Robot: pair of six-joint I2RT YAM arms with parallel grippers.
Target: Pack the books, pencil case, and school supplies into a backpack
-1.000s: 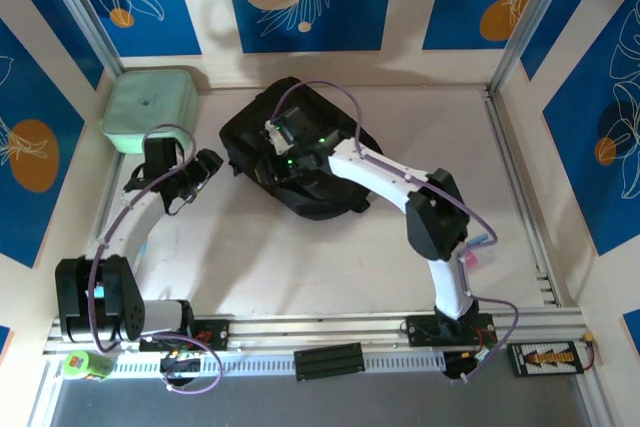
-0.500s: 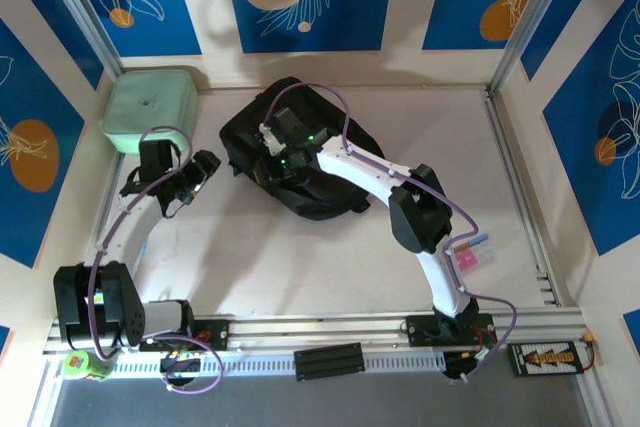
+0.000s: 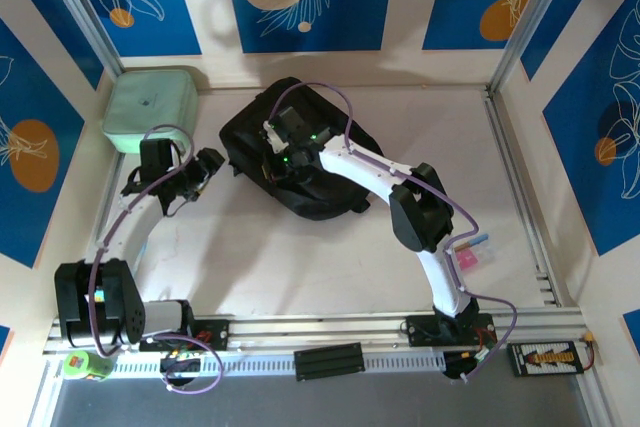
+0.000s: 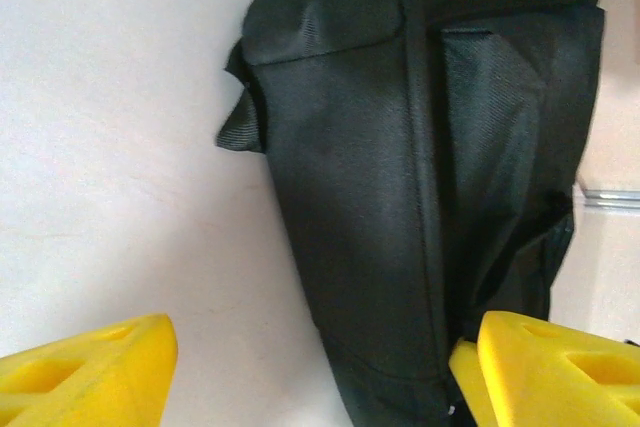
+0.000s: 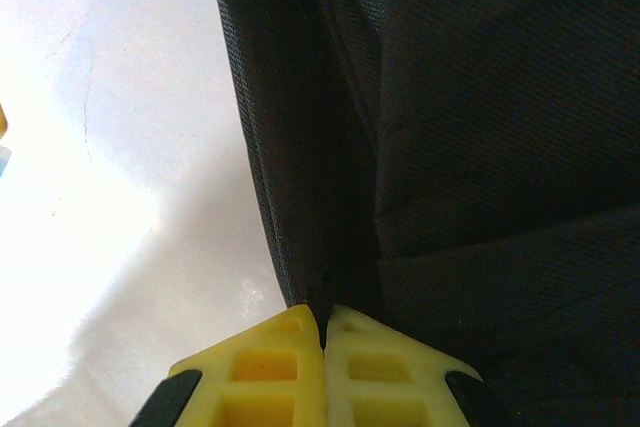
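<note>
**Top external.** Black backpack lying on the desk, centre rear. Mint-green box in the rear-left corner. The left jaws stand apart, just beside the backpack's left edge. The right jaws are down on the backpack's top. Small pink item on the desk near the right arm.

**Left wrist.** 2 yellow fingers set wide; backpack ahead, bare desk to its left.

**Right wrist.** 2 yellow fingers pressed together, tips against a fold of the backpack; whether cloth is pinched cannot be told.
</note>
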